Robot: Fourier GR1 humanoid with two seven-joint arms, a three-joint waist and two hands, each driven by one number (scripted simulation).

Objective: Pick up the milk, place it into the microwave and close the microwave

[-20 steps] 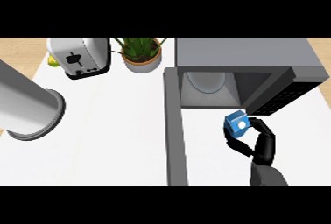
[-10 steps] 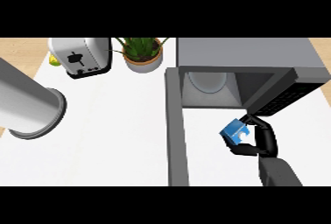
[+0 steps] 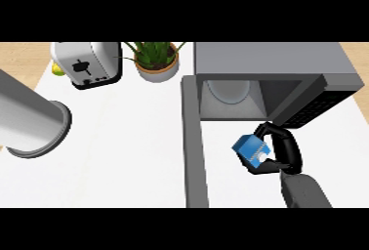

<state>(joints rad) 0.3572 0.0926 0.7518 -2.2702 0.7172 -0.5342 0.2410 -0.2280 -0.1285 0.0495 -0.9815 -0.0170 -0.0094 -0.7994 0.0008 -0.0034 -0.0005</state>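
The right hand (image 3: 287,149) was curled round the milk (image 3: 250,148), a small blue carton. Its black fingers arched over the carton's far side and its thumb hooked in from below, so the carton was pinched between them. It hung just in front of the microwave (image 3: 267,58), a little short of the open cavity and not inside it. The carton sat tilted, with one corner aimed toward the opening and a white patch on the side nearer the palm. I could not tell for sure which way its long axis ran, since the hand hid part of it.

The microwave door (image 3: 191,146) stood swung wide at the left of the carton. A grey cylinder stood on the white counter (image 3: 122,151) at the left. A toaster (image 3: 86,63) and a potted plant (image 3: 155,61) stood at the back.
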